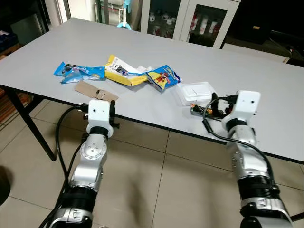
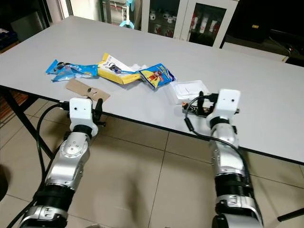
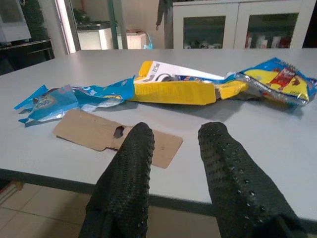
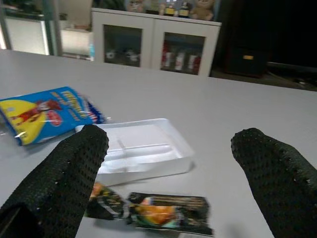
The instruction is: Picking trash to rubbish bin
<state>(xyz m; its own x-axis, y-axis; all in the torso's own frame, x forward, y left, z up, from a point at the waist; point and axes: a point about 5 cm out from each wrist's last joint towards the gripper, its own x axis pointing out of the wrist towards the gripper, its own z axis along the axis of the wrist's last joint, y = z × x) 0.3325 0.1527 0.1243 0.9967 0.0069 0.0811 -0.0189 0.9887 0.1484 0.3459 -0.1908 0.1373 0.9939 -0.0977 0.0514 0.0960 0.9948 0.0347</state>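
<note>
Trash lies on a grey table [image 1: 266, 85]: a blue wrapper [image 1: 78, 71], a flat brown cardboard piece [image 1: 95, 91], a yellow package [image 1: 122, 72], a blue and yellow snack bag [image 1: 163, 77], a white plastic tray [image 1: 194, 92] and a small dark wrapper [image 1: 202, 110] at the front edge. My left gripper [image 3: 176, 148] is open at the table's edge, just short of the cardboard [image 3: 106, 135]. My right gripper [image 4: 171, 141] is wide open just above the dark wrapper [image 4: 158, 214], with the white tray [image 4: 143, 148] right behind it.
White glass-door cabinets [image 1: 190, 21] stand behind the table. A black table leg [image 1: 28, 123] slants down at the left over a tiled floor [image 1: 156, 190]. Black cables loop beside both arms.
</note>
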